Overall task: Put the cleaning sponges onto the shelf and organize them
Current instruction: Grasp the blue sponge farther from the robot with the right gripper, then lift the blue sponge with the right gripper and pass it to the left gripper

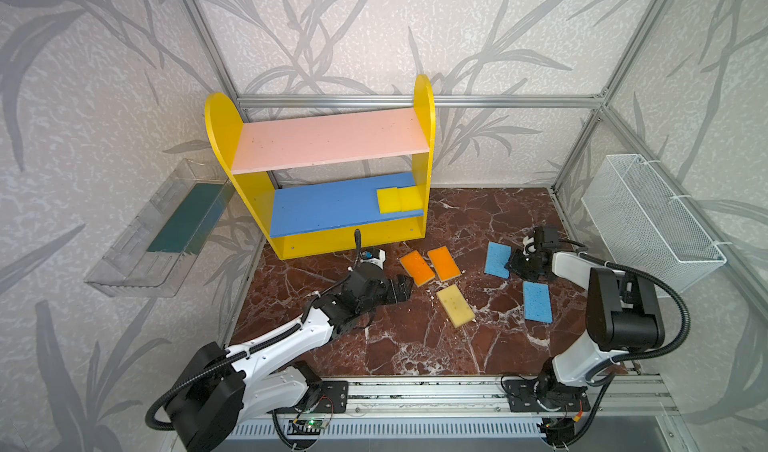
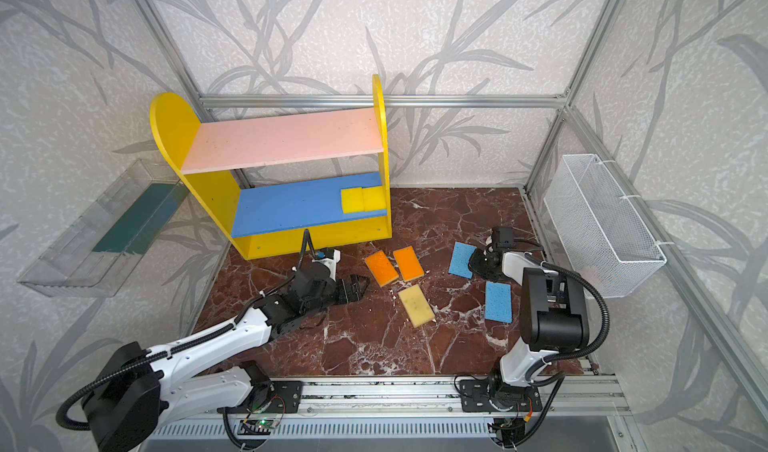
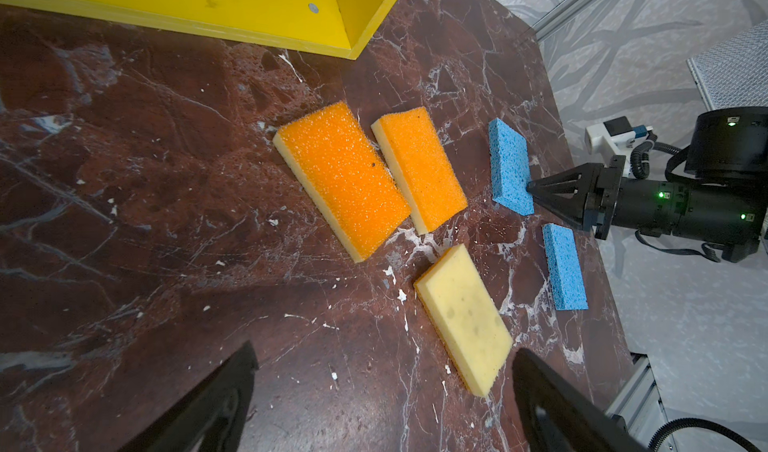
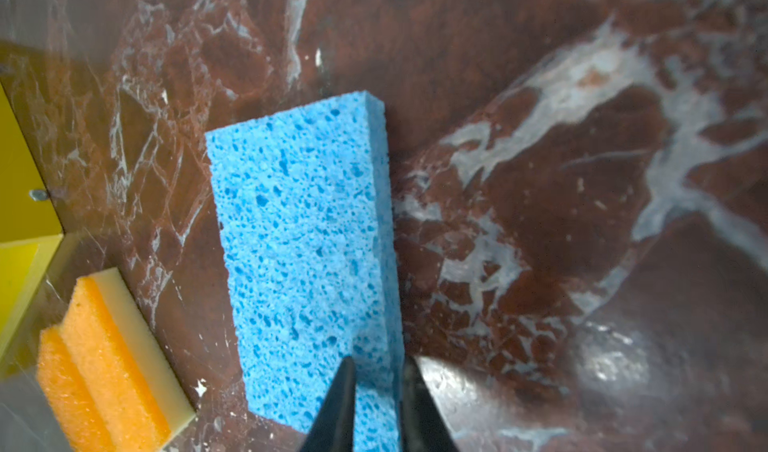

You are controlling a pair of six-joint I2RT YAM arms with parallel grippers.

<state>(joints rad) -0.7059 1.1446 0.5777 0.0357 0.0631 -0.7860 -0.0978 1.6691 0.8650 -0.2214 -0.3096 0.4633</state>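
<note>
In both top views the left claw gapes wide just short of two orange sponges, the shelf near it holding two bright yellow sponges on its blue board. Left wrist view: a pale speckled sponge lies just ahead of the spread fingers. Right wrist view: the right claw is narrowed, pinching a blue sponge by its edge.

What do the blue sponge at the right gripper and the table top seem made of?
The blue sponge: likely cellulose foam, matte, with open irregular pores. The table top: looks like dark red marble with white veins, glossy; possibly a printed laminate.
</note>
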